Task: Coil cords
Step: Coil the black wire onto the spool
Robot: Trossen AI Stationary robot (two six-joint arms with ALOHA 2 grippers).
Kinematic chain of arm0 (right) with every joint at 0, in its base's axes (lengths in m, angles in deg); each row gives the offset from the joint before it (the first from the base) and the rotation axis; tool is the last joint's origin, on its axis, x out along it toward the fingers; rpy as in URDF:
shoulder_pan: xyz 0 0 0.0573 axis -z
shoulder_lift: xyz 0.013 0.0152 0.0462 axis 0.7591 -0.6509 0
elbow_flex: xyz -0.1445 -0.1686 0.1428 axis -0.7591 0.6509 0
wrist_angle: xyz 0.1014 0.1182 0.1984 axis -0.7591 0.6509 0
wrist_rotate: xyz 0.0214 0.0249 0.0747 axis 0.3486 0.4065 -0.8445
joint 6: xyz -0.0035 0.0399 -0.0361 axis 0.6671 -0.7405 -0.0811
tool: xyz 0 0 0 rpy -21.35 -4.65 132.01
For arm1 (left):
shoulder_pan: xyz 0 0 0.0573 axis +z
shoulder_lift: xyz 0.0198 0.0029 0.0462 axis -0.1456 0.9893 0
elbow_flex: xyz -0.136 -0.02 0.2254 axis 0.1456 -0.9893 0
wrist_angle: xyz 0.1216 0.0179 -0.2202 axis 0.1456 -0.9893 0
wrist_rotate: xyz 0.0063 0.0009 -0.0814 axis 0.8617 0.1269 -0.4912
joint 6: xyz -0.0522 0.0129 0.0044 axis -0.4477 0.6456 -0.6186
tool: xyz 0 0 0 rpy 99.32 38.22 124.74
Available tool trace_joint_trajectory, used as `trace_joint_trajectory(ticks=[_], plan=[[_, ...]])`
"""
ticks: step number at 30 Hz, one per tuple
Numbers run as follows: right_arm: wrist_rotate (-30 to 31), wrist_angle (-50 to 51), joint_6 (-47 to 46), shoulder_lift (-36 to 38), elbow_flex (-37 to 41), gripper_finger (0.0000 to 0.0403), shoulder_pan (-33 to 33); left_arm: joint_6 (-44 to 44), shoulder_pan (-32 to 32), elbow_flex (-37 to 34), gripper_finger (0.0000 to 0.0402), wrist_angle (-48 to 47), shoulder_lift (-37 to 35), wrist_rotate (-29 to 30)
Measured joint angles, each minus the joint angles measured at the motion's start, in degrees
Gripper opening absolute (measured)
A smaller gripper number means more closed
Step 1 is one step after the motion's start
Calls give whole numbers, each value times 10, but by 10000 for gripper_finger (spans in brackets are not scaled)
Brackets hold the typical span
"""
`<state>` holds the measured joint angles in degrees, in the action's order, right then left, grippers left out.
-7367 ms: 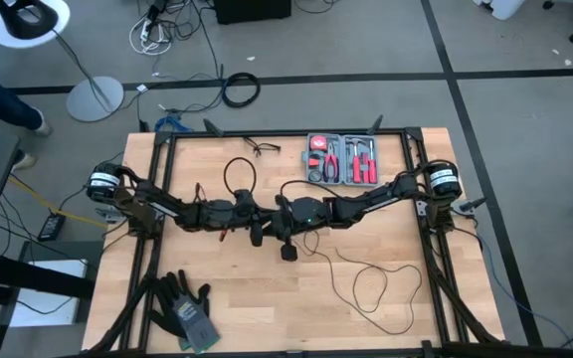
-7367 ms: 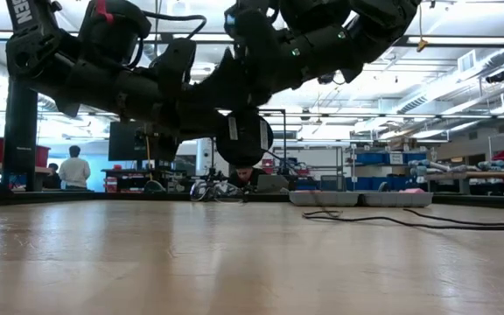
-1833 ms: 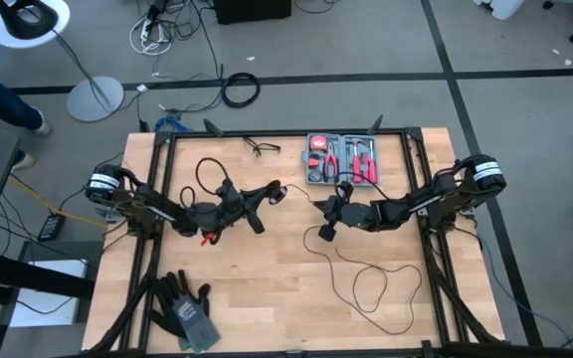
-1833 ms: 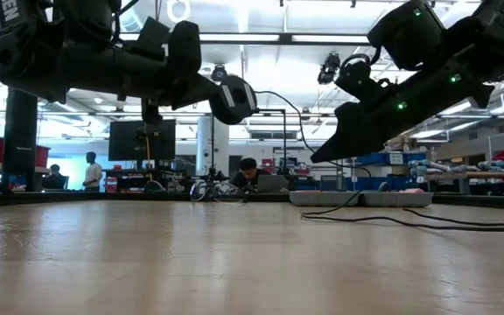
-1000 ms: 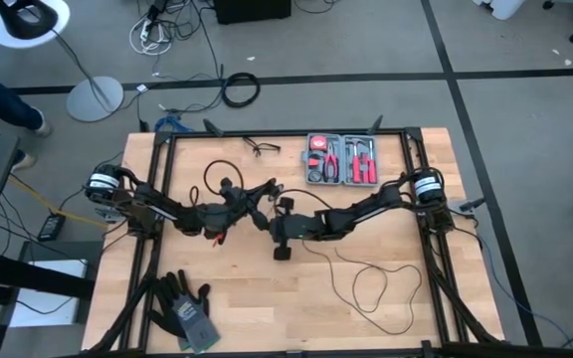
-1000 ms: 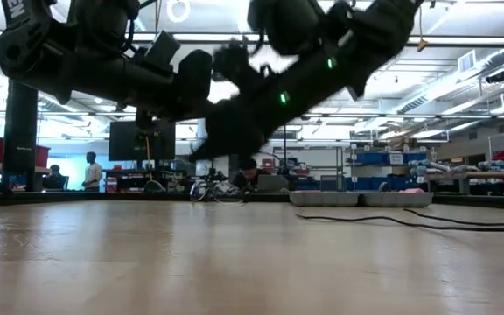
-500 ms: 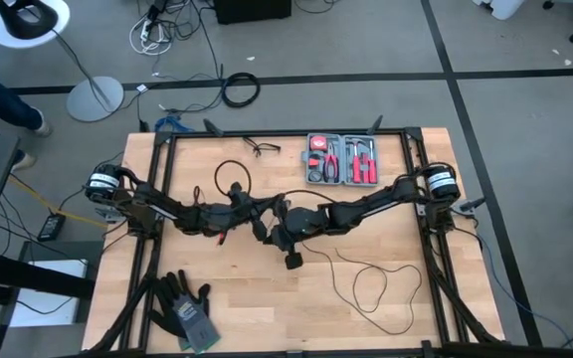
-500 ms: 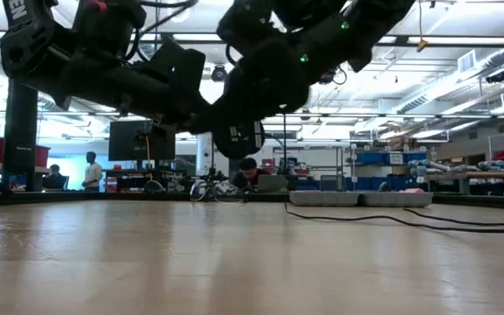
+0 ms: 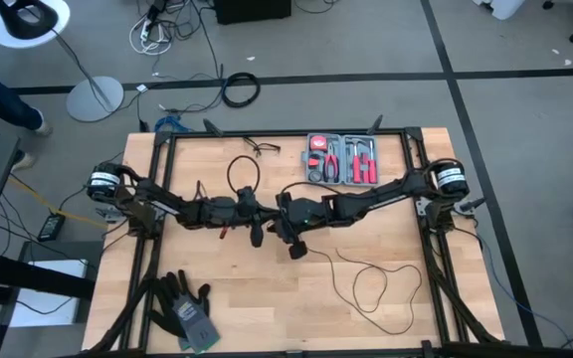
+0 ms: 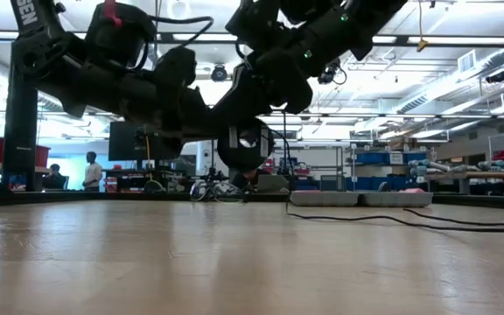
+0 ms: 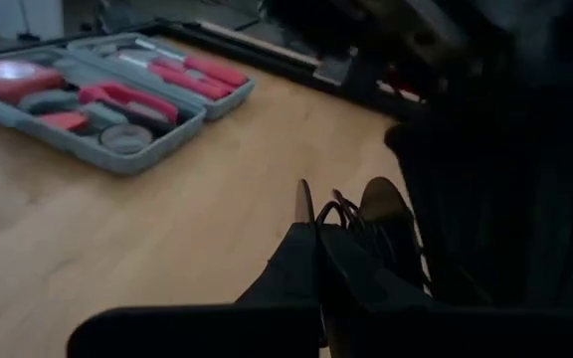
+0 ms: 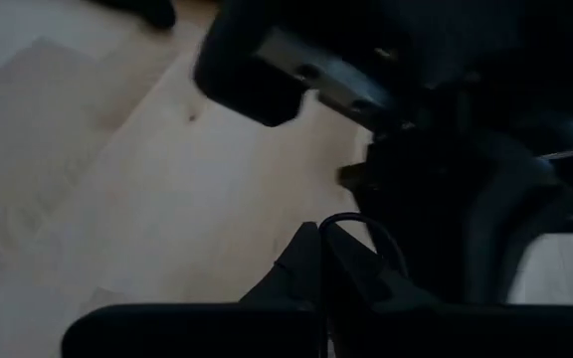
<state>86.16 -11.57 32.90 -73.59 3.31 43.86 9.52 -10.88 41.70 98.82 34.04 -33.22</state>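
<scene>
left end effector (image 9: 257, 221) clamped, right end effector (image 9: 280, 221) clamped, seemingly touching

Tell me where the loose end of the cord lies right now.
In the high view, the cord trails in loose loops over the table's right half, toward its front edge, below the right arm and well clear of the tool case.

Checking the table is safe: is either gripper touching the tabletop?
Apart. The low view shows a clear gap between both grippers and the tabletop.

One thin black cable (image 9: 371, 283), one grey tool case (image 9: 341, 159) and one glasses-like wire item (image 9: 260, 148) lie on the worktop (image 9: 267, 298). One pair of gloves (image 9: 184, 308) lies there. Two arms reach in.
</scene>
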Motion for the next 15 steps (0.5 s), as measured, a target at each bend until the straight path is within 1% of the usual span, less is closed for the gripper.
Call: trace_joint_trajectory(ticks=[6, 10, 13, 15], plan=[[18, 3, 0, 0, 0, 0, 4, -8, -1, 0, 0, -49, 0, -11], [29, 10, -4, 0, 0, 0, 4, -12, 1, 0, 0, -54, 0, -10], [71, 22, -30, 1, 0, 0, 4, -14, 4, 0, 0, -60, 0, -9], [120, 65, -50, 8, 0, 2, 1, -14, 4, 0, 0, -60, 0, -1]])
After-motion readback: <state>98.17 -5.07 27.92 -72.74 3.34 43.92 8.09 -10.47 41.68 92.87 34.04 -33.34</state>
